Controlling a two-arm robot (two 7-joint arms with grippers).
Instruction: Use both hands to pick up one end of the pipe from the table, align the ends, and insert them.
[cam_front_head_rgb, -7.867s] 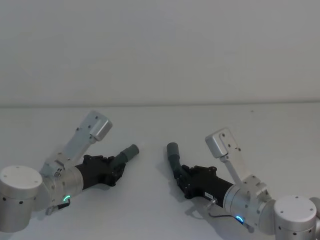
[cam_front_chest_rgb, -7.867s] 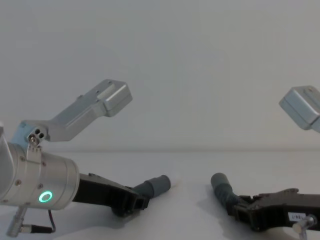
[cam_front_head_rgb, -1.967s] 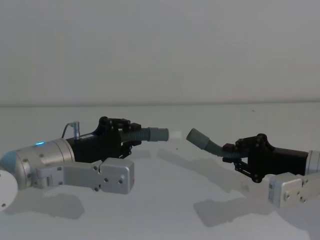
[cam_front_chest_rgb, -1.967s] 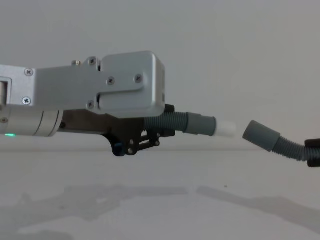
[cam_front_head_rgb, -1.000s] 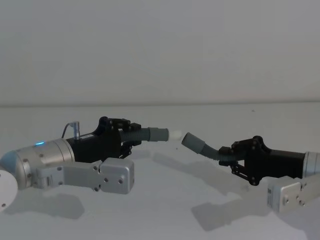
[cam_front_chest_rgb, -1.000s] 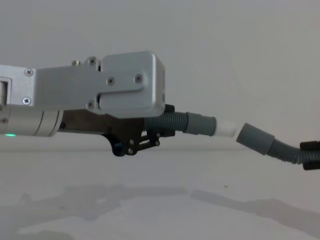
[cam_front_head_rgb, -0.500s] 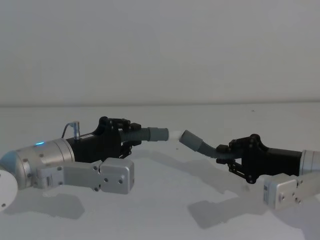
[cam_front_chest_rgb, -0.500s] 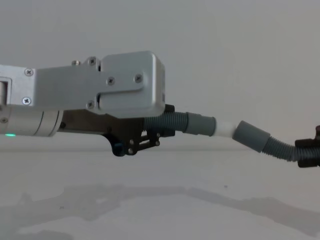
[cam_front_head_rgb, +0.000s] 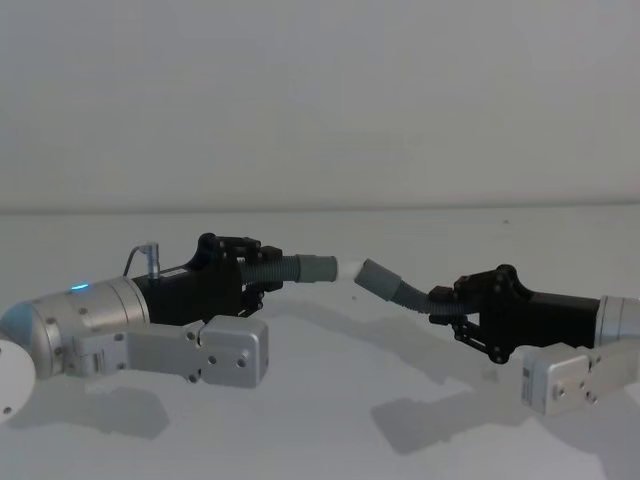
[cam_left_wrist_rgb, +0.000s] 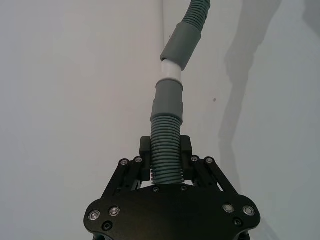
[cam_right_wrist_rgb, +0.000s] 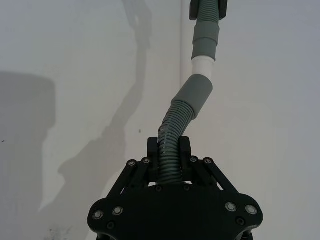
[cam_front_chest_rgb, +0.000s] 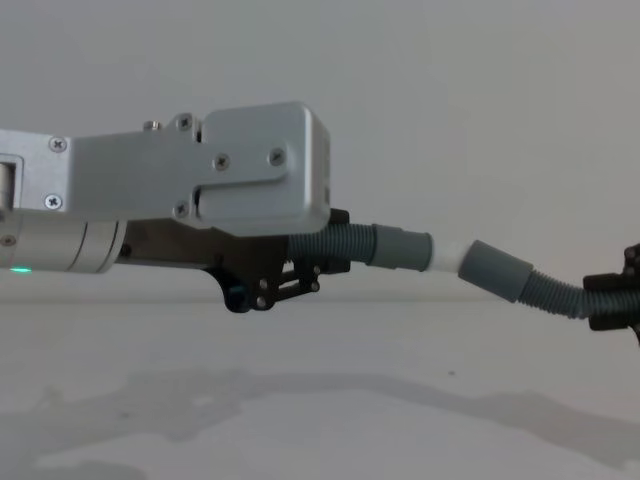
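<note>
Left hose piece (cam_front_head_rgb: 285, 268) meets right hose piece (cam_front_head_rgb: 395, 285) above the table (cam_front_head_rgb: 320, 420)

- Two ribbed hose pieces: one (cam_front_head_rgb: 268, 268) with a white-tipped cuff (cam_front_head_rgb: 322, 268), one (cam_front_head_rgb: 412, 294) with a plain grey cuff (cam_front_head_rgb: 377, 277).
- Two black grippers: left gripper (cam_front_head_rgb: 245, 285), right gripper (cam_front_head_rgb: 452, 312).
- One white table (cam_front_head_rgb: 320, 400).
</note>
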